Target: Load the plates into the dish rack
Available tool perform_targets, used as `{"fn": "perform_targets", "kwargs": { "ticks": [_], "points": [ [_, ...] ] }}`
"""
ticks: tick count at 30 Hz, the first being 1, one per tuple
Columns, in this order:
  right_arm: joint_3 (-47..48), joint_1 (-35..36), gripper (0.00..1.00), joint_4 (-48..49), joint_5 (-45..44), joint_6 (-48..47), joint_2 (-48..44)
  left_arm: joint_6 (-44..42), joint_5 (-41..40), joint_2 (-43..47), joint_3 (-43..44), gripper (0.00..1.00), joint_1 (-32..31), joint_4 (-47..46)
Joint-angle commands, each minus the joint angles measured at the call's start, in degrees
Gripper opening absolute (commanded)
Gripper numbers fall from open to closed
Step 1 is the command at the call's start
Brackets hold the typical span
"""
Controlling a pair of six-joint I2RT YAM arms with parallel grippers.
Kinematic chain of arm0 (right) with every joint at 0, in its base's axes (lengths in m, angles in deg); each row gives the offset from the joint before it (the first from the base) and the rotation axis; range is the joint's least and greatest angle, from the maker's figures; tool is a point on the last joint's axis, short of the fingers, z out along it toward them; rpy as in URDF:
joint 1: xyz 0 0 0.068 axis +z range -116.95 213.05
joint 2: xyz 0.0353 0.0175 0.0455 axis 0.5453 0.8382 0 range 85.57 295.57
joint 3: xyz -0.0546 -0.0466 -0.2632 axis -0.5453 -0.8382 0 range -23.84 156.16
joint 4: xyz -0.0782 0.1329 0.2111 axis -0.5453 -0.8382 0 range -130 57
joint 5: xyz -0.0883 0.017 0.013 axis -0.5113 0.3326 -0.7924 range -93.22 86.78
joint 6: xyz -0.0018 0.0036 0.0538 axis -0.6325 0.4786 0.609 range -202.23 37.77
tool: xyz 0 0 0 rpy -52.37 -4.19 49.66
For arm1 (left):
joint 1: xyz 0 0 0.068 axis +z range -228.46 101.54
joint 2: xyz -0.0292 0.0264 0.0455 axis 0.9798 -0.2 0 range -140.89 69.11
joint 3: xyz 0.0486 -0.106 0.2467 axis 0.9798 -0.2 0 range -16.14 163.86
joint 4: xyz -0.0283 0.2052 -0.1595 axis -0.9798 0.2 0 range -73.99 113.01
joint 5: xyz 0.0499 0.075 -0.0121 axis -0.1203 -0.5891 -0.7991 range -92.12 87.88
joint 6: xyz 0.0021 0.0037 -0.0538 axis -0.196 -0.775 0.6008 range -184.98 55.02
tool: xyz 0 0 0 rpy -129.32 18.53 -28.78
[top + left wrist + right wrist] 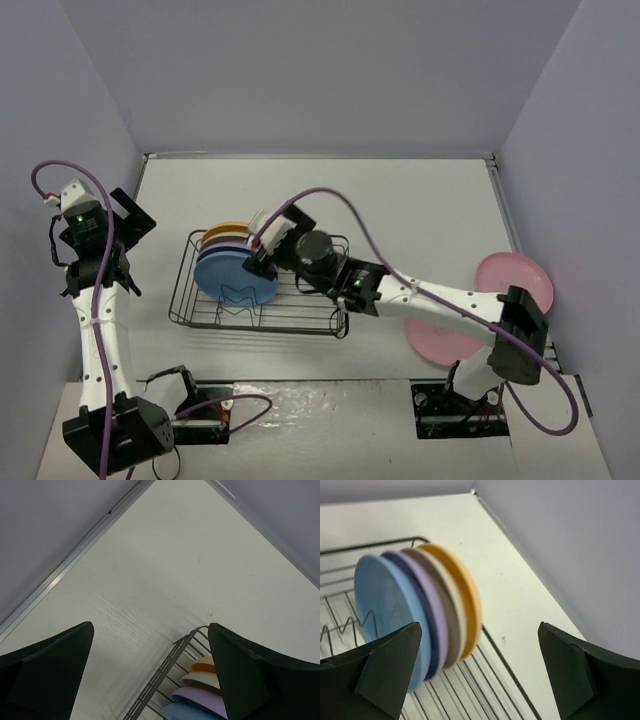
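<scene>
1. Wire dish rack (300,322) is holding blue, purple, cream and yellow-orange plates (235,272) upright.
2. Two pink plates (520,275) are lying on the table (400,200), far right.
3. Right gripper (262,250) is hovering wide open, empty, beside the racked row; left gripper (128,215) likewise, left of the rack.

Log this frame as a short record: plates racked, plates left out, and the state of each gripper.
racked: blue plate, purple plate, cream plate, yellow-orange plate, all on edge in the dish rack
on table: far pink plate, mostly in view; near pink plate, partly under the right arm
left gripper: open, empty, left of the rack
right gripper: open, empty, over the rack by the plates
</scene>
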Motion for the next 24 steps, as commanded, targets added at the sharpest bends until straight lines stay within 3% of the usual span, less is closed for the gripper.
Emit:
{"fn": "perform_targets", "kwargs": {
  "ticks": [1, 6, 12, 17, 24],
  "points": [
    [-0.5, -7.76, 1.0, -0.65, -3.35, 12.63, -10.81, 0.24, 0.76, 1.52, 1.46, 0.97, 0.41, -1.74],
    [-3.67, -18.43, 1.0, -14.38, -17.24, 32.65, -19.58, -0.5, 4.04, 0.37, 1.4, 0.97, 0.42, -2.56],
    [-10.01, -36.26, 1.0, -32.7, -18.6, 52.54, -28.71, 0.48, 5.65, -1.01, 1.54, 0.97, 0.35, -2.89],
    [-15.85, -52.21, 1.0, -46.35, -11.57, 58.58, -31.25, 2.05, 8.01, -2.42, 0.48, 0.97, 0.42, -4.94],
    [-23.05, -56.35, 1.0, -51.28, -2.4, 59.77, -26.66, 1.5, 8.32, -2.7, 0.75, 0.97, 0.51, -3.82]
  ]
}}
